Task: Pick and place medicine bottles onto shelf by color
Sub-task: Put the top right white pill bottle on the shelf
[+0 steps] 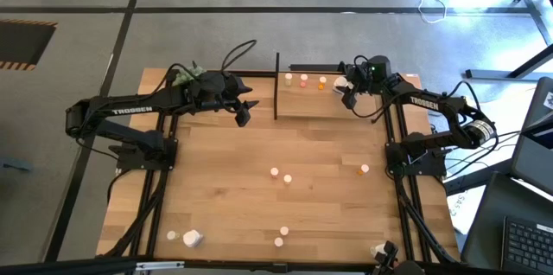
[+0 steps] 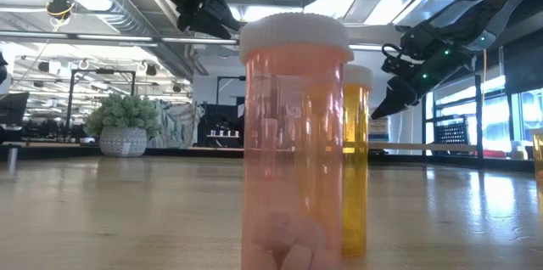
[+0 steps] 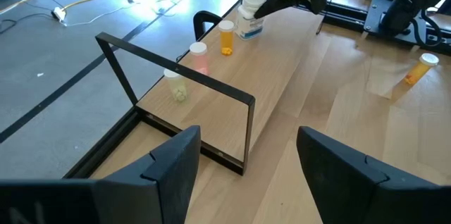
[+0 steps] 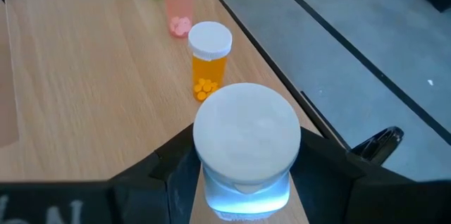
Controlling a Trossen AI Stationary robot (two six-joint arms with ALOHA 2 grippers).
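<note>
Three small white-capped bottles already stand on the light-wood, black-framed shelf [image 1: 324, 102]. Your right pincer [image 4: 243, 182] pinches a white-capped clear bottle [image 4: 246, 146] over it; left pincer [image 3: 246, 160] hangs spread. Several bottles remain on the desk [image 1: 216, 188].

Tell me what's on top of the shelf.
On the shelf stand a yellowish bottle, a pink one, an orange one and a white bottle in the right claw. That claw covers the far end.
</note>
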